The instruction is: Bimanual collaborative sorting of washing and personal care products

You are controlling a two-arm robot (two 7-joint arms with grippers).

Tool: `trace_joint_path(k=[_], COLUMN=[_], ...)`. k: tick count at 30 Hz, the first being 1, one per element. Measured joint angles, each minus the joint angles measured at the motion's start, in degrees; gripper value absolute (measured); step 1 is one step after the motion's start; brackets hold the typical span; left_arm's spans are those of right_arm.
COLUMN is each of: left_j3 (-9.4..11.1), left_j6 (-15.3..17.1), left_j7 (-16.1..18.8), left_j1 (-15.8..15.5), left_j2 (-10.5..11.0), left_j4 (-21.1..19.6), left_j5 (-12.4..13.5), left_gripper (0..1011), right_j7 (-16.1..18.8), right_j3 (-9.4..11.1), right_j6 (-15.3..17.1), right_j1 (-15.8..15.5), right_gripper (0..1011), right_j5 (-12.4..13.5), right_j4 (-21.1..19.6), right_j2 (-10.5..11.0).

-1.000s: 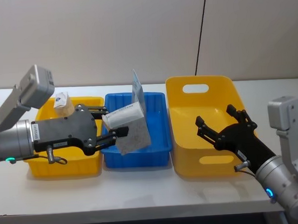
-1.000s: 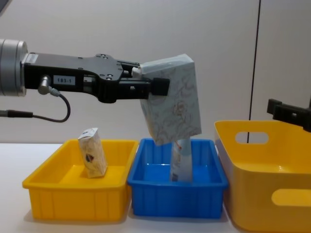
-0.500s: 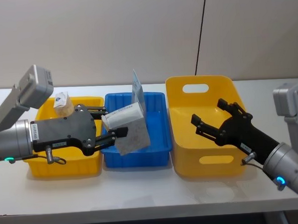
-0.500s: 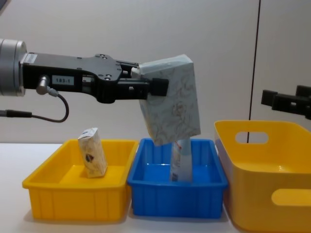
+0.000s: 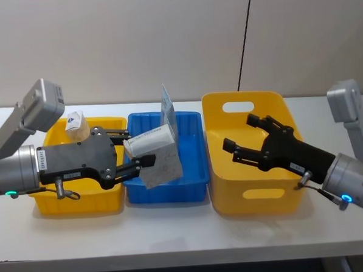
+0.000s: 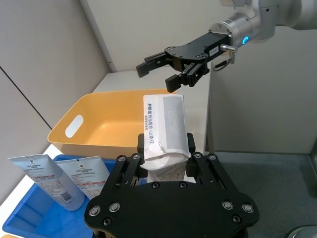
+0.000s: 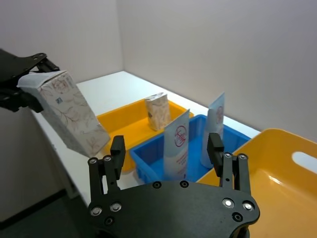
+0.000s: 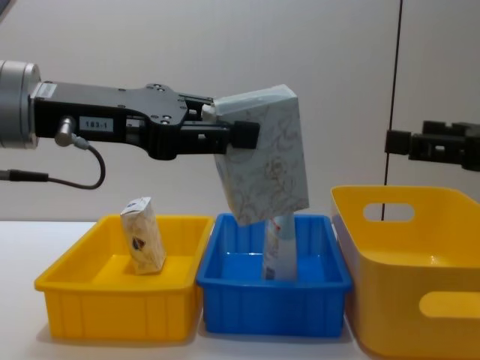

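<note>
In chest view we see the marbled soft pack (image 8: 266,161) hanging tilted above the blue bin (image 8: 274,307); L wrist view adds a printed label (image 6: 163,124) on its gripped end. The left gripper (image 5: 137,153) is clamped on that upper end, pack betw. the fingers, arm level. The right gripper (image 5: 237,133) is spread wide, empty, above the large yellow bin (image 5: 233,200).
</note>
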Motion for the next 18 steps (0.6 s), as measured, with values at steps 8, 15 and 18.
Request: trace_joint_path(k=[8, 15, 18], left_j3=[0.0, 0.0, 0.0], left_j6=[0.0, 0.0, 0.0], left_j7=[0.0, 0.0, 0.0], left_j1=[0.0, 0.0, 0.0], left_j2=[0.0, 0.0, 0.0], left_j4=[0.0, 0.0, 0.0], left_j5=[0.0, 0.0, 0.0], left_gripper=[365, 365, 365], right_j7=[5.3, 7.4, 7.5], right_j3=[-2.2, -3.2, -3.3], right_j6=[0.5, 0.7, 0.7], right_j1=[4.3, 6.1, 6.3], right_gripper=[1000, 1000, 1000], right_j5=[0.9, 1.3, 1.5], right_j4=[3.8, 5.2, 5.4], right_j2=[0.8, 1.1, 1.2])
